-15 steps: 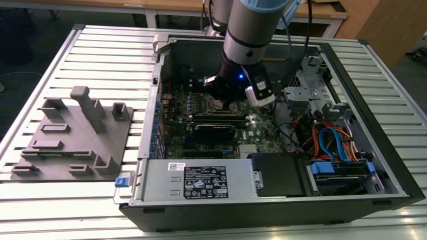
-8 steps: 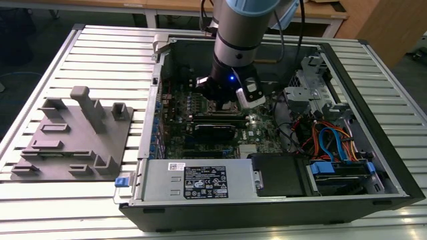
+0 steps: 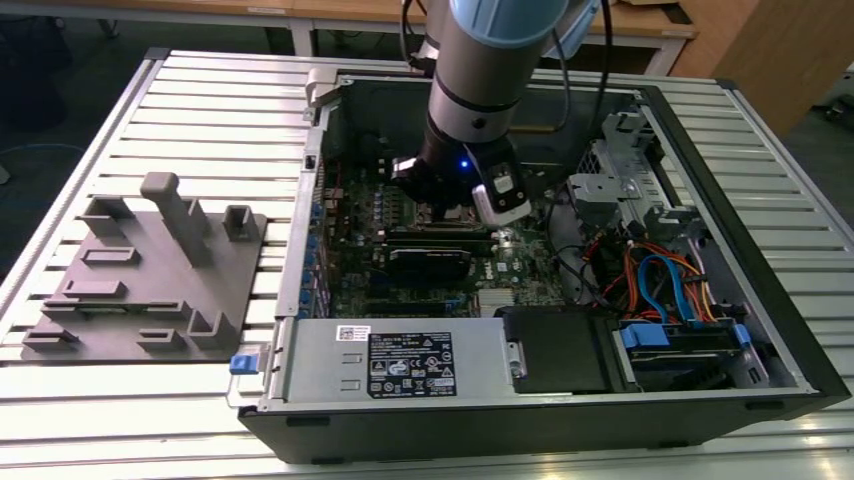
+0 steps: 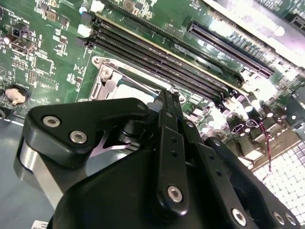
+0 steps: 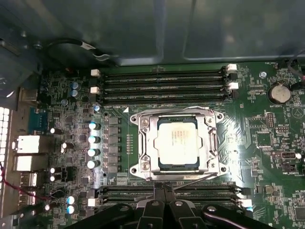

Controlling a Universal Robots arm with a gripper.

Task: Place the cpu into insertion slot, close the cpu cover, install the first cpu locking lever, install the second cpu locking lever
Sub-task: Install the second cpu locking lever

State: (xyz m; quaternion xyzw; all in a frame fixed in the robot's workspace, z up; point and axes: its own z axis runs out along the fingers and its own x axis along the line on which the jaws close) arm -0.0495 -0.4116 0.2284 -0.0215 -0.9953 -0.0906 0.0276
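The cpu (image 5: 177,142), a square chip with a silver-tan top, lies in the insertion slot (image 5: 177,166), whose dark rim shows around it on the green board. The cpu cover (image 5: 145,143), a metal frame, lies flat over the chip's edges. Thin wire locking levers run along two opposite sides of the socket (image 5: 167,109) (image 5: 200,176). My gripper (image 5: 164,191) is shut, its black fingers pressed together, with the tips just off the socket edge beside one lever. In the second wrist view the gripper (image 4: 169,95) hangs over the cover (image 4: 102,81) and cpu (image 4: 131,93). Nothing shows between the fingers.
Long black memory slots (image 5: 162,86) flank the socket on both sides. A row of capacitors (image 5: 93,145) and a coin battery (image 5: 279,94) sit nearby. The arm (image 3: 467,100) reaches down into the open computer case (image 3: 747,200). A grey fixture tray (image 3: 147,280) lies on the exterior view's left.
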